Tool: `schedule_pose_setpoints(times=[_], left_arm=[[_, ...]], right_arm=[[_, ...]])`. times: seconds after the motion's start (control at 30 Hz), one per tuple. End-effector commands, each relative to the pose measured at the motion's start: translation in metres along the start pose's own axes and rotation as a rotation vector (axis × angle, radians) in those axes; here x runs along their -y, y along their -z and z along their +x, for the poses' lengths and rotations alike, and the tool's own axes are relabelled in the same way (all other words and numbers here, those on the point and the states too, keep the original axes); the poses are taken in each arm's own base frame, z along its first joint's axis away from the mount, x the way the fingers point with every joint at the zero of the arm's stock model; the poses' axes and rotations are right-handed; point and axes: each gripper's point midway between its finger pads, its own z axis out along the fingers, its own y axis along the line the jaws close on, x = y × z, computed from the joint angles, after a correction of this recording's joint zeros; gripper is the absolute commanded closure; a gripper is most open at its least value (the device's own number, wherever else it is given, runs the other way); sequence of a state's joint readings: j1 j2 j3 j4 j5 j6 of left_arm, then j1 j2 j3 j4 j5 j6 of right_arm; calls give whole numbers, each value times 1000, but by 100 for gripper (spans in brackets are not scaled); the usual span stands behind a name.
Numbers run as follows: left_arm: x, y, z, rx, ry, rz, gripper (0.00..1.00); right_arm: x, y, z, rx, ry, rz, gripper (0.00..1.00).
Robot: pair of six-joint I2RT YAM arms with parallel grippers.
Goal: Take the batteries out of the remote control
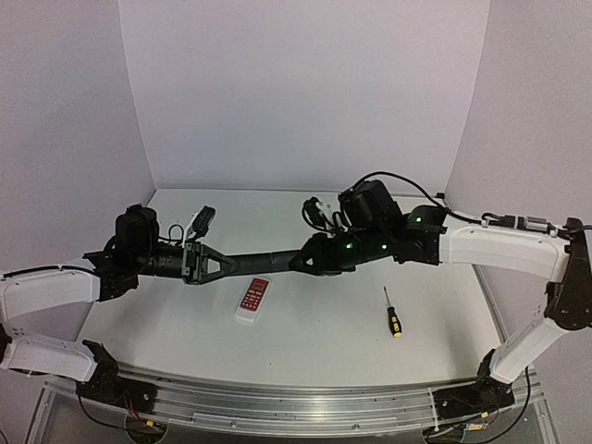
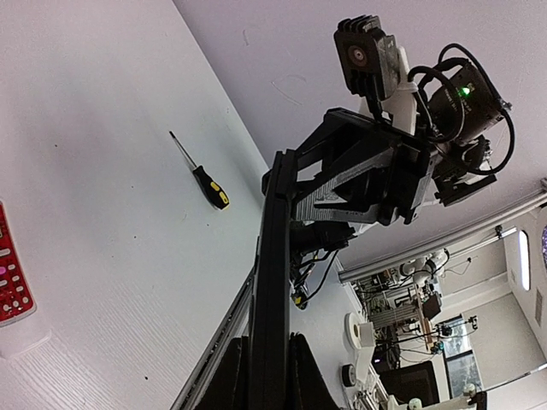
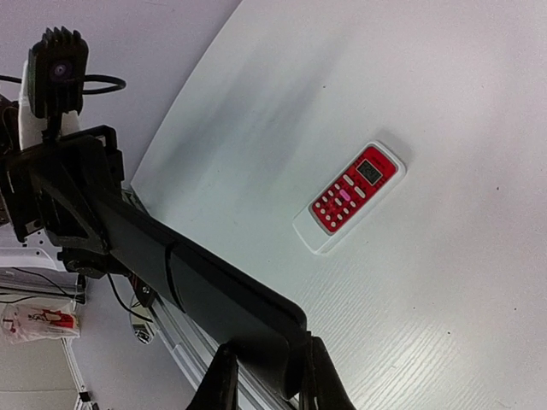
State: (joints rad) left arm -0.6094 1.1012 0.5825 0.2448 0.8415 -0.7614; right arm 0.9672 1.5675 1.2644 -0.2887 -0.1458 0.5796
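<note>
Top external view showed the remote control [image 1: 264, 262] held above the tabletop [image 1: 324, 342], the left end effector [image 1: 222, 265] clamped on one end and the right end effector [image 1: 310, 261] at the other, not yet clamped. Opposing pulls could twist it loose. No batteries were visible; freed ones might drop and roll.

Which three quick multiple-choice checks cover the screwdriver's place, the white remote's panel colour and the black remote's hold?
1. The screwdriver lies: A on the table, right side; B against the back wall; C in the air.
2. The white remote has a panel that is: A blue; B red; C green.
3. The black remote is: A on the table; B in one claw; C in both claws.
Key: 1A, it rests flat near the right arm; 2B, its face shows red; 3B, only the left claw clamps an end, lifted.
</note>
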Motion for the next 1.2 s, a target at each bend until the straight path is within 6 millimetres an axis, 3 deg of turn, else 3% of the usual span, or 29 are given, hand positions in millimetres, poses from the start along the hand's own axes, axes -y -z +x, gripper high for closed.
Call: schedule_pose_setpoints(times=[0.0, 0.17, 0.4, 0.53, 0.73, 0.93, 1.03, 1.17], left_arm=[[24, -4, -12, -9, -76, 54, 100], [26, -5, -12, -14, -86, 70, 100], [30, -6, -10, -20, -89, 106, 100], [27, -9, -10, -24, -77, 109, 100], [17, -14, -8, -36, -36, 98, 100], [12, -18, -5, -67, 14, 96, 100], [9, -21, -2, -93, 51, 96, 100], [6, -24, 2, -139, 109, 101, 100]], right_arm=[[31, -4, -2, -3, -17, 164, 86], [38, -4, 2, -19, -21, 194, 80], [29, -6, 1, -30, -9, 154, 84], [19, -9, 0, -43, -6, 103, 79], [26, -2, 1, -20, 6, 136, 77], [35, 22, 14, -27, 110, 167, 59], [31, 37, 24, -71, 259, 146, 39], [18, 52, 30, -96, 490, 77, 27]])
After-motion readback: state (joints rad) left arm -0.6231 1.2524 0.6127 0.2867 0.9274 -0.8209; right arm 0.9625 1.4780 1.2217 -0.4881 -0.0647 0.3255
